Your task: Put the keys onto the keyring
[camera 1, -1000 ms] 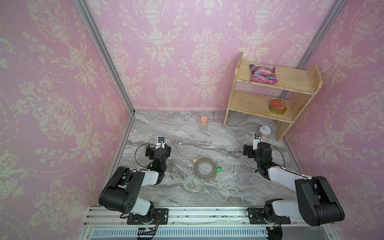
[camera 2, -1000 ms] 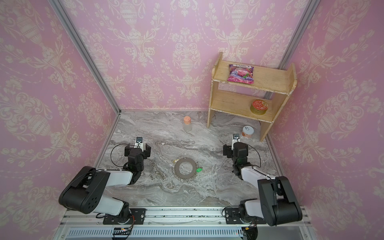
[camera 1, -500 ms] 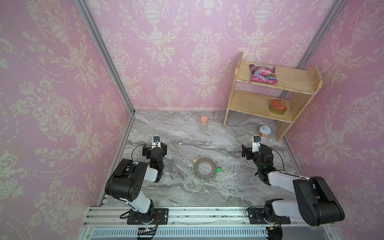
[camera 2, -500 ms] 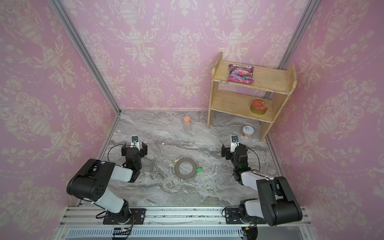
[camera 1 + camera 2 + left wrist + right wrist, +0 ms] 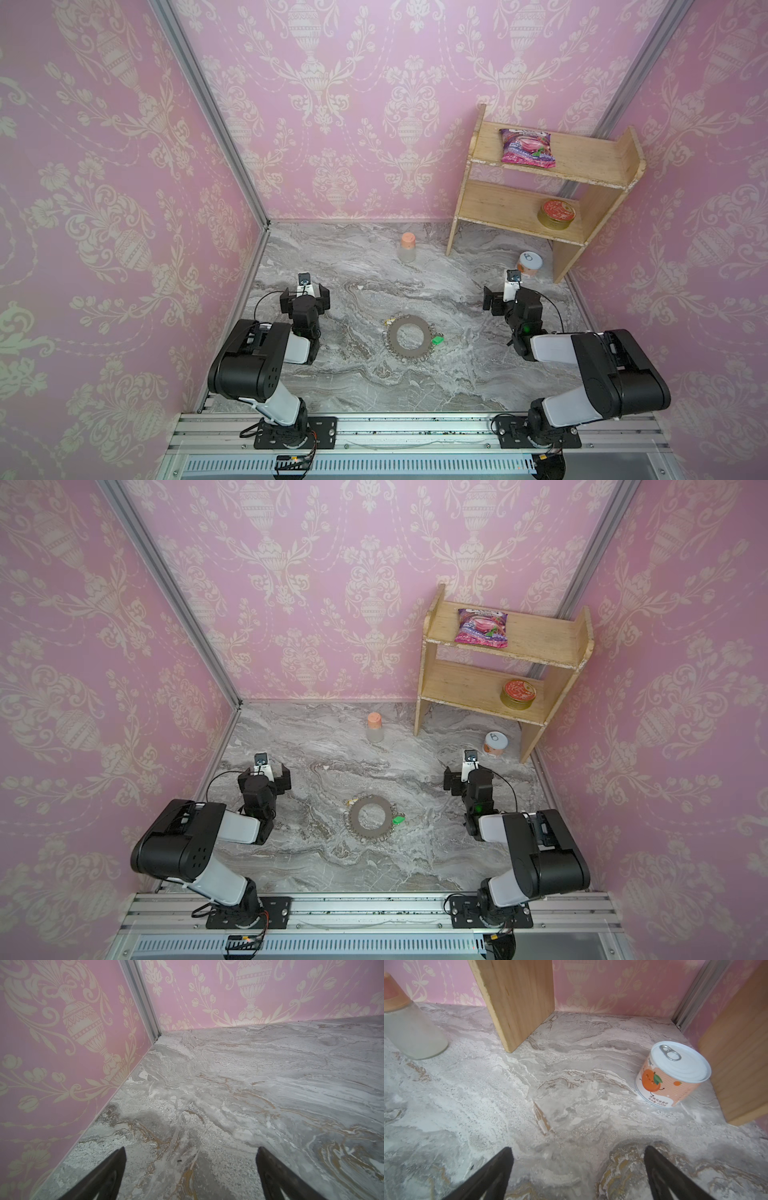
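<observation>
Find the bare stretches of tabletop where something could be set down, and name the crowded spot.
Bare marble lies between the keyring and the front rail, and between the keyring and the bottle. Crowded: the shelf corner, where the can stands.

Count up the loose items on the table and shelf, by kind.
Key tags: 2, green tag and yellow tag
Keyring: 1
Cans: 2, red-lidded tin and orange-print can
Bottle: 1
Snack packet: 1
Total: 7

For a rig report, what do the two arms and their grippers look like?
The left arm and right arm match: black joint housings, white links, a thin black cable at each wrist. A green light marks the right. The left gripper and right gripper have dark tapered fingers.
</observation>
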